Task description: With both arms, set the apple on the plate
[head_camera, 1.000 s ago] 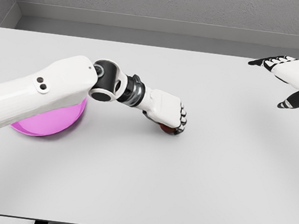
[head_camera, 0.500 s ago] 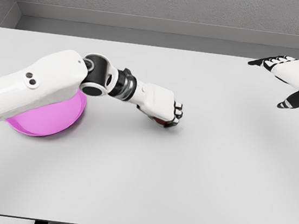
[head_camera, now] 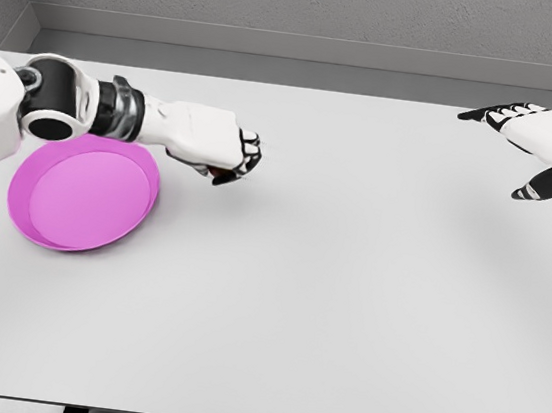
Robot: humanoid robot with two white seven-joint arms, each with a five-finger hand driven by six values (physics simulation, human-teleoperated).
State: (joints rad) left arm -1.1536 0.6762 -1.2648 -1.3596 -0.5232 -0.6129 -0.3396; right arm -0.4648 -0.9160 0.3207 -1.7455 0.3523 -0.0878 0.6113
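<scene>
Pale grey tabletop (head_camera: 344, 306) carries a shallow round magenta plate (head_camera: 42, 228) at nine o'clock. White left hand (head_camera: 224, 152) clenches the dark red apple (head_camera: 222, 172) just beyond its rim; white right hand (head_camera: 535, 148) hangs released at two o'clock. Letting go early would roll it away.

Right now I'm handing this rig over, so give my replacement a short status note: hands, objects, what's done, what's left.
Left hand: curled shut on the apple, only a dark sliver showing under the fingers, held just right of the plate's far edge.
Right hand: open, holding nothing, at the table's far right.
Plate: pink, on the table at left, nothing on it.
Done: apple grasped and brought next to the plate.
Left: move it over the plate, set it down, release.
</scene>
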